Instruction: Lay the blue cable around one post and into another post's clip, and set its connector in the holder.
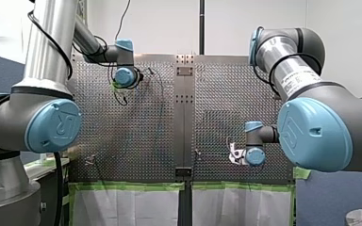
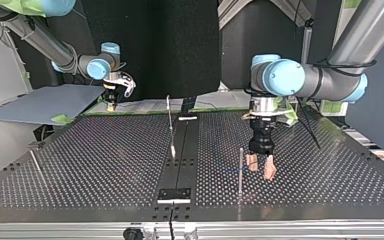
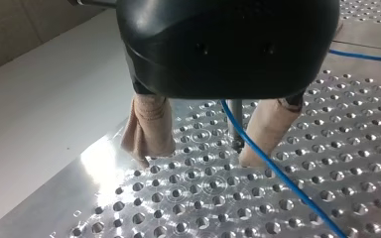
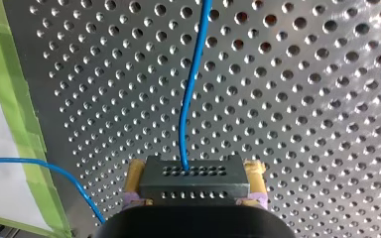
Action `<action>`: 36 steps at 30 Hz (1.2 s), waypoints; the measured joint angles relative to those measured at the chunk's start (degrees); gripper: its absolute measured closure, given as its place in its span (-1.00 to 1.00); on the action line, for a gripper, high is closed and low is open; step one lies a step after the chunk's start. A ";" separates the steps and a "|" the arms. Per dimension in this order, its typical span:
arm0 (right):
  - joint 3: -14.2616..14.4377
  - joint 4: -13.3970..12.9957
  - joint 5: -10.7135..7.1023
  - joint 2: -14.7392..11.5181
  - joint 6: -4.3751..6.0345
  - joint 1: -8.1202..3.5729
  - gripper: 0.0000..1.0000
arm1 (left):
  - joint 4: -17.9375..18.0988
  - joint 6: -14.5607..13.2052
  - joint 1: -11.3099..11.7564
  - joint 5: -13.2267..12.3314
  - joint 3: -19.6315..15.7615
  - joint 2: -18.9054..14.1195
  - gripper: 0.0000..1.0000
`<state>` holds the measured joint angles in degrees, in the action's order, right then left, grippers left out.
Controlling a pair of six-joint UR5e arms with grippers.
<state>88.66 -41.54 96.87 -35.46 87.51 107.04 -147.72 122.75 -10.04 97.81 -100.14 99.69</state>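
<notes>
**At the right-hand post, the cable lies between spread fingers**

At the top view's left, my right arm's yellow-padded gripper (image 2: 112,103) hangs by the far edge of the perforated metal table (image 2: 105,165). It is clamped on the dark grey rectangular connector block (image 4: 193,179). The thin blue cable (image 4: 191,99) leaves the block's face and runs ahead over the holes. Toward the middle stands a slim metal middle post (image 2: 170,122). Nearer the camera a small dark plate (image 2: 175,194) sits on the centre strip; whether it is the holder I cannot tell. Further right rises the thin upright metal right-hand post (image 2: 240,170). Just beside it my left arm's black gripper (image 2: 261,168) stands low over the table, its beige padded fingers (image 3: 149,131) spread wide and holding nothing.

The left wrist view shows the relation that matters. The cable passes through the gap between those fingers, closer to one than the other. Its long axis runs slantwise from beside the post, which stands in the same gap, away across the table. My left arm is the nearer one to this stretch. I judge the next move is to close on the cable here and lead it about the post. The connector is not yet seated.
</notes>
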 joint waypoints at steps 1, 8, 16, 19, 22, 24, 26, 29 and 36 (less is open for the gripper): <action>0.01 0.13 0.12 0.01 0.32 -0.19 1.00 | 0.04 -0.13 0.00 0.07 -0.13 0.00 -0.91; 0.02 1.59 0.92 0.06 1.38 -1.70 1.00 | 0.16 -0.88 0.00 0.79 -0.62 0.32 -0.91; 0.76 3.22 1.78 0.07 0.90 -3.93 1.00 | 0.18 -1.25 -0.05 -0.02 -0.65 0.36 -0.91; 0.90 3.30 1.82 0.04 0.49 -4.61 1.00 | 0.21 -1.46 -0.02 0.06 -0.65 0.36 -0.91; 0.94 3.39 1.72 -0.38 0.01 -5.15 1.00 | 0.23 -1.56 0.17 0.11 -0.65 0.38 -0.91; 1.04 3.55 1.53 -1.03 -0.16 -5.36 1.00 | 0.36 -1.60 0.31 0.13 -0.65 0.37 -0.91; 1.35 3.73 1.13 -2.05 -0.21 -5.53 1.00 | 0.56 -1.62 0.44 0.13 -0.65 0.36 -0.91; 2.24 4.12 0.56 -3.70 0.06 -5.69 1.00 | 0.70 -1.64 0.58 0.09 -0.65 0.38 -0.91; 5.57 5.70 -0.58 -7.68 1.96 -5.90 1.00 | 0.98 -1.64 0.98 0.08 -0.65 0.37 -0.91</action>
<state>94.23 -35.84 96.29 -43.14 89.47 101.14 -146.74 121.11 -9.05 97.88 -100.79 100.06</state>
